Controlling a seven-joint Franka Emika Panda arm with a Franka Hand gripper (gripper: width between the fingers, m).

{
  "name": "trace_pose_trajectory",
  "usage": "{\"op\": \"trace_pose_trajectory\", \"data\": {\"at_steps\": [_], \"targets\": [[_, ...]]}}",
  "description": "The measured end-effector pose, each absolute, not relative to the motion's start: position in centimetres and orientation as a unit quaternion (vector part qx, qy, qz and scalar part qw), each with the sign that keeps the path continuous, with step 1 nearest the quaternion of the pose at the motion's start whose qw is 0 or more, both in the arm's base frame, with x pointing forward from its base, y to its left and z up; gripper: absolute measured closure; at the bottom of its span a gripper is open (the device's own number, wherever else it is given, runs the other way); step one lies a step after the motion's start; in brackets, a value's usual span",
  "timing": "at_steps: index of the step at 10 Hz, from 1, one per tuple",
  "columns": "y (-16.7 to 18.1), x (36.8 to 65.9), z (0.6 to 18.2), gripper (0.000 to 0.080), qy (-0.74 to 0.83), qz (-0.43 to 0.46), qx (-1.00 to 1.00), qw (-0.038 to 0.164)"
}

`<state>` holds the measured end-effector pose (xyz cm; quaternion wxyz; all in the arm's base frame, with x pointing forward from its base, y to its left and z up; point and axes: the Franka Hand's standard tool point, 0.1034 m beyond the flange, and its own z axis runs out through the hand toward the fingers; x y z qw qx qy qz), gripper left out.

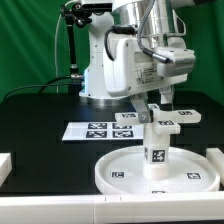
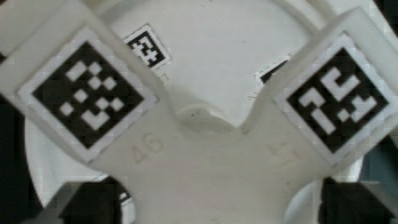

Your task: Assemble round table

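Observation:
The large round disc (image 1: 120, 172) lies on the black table near the front. The short cylindrical leg (image 1: 157, 142) stands upright on its central hub. The cross-shaped foot (image 1: 160, 119) sits on top of the leg. My gripper (image 1: 161, 103) comes down from above and is open around the foot. In the wrist view the foot (image 2: 205, 120) fills the frame with two tagged arms. My gripper (image 2: 221, 202) has its dark fingers (image 2: 93, 203) apart on either side of the foot's white body. The joint between foot and leg is visible in the exterior view.
The marker board (image 1: 95, 129) lies flat behind the disc. Plain white bars stand at the exterior view's left edge (image 1: 5, 166), right edge (image 1: 214, 160) and along the front (image 1: 60, 211). The robot base (image 1: 105, 70) rises at the back.

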<state>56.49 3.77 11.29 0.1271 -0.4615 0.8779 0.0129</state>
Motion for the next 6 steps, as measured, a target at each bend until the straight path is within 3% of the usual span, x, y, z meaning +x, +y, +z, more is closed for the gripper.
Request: {"op": "trace_pose_trajectory", "data": {"at_steps": [2, 6], "targets": [[4.0, 56.4, 14.4, 0.0154, 0.869, 0.014, -0.471, 0.152], [4.2, 56.2, 14.4, 0.0151, 0.864, 0.015, -0.48, 0.151]]}}
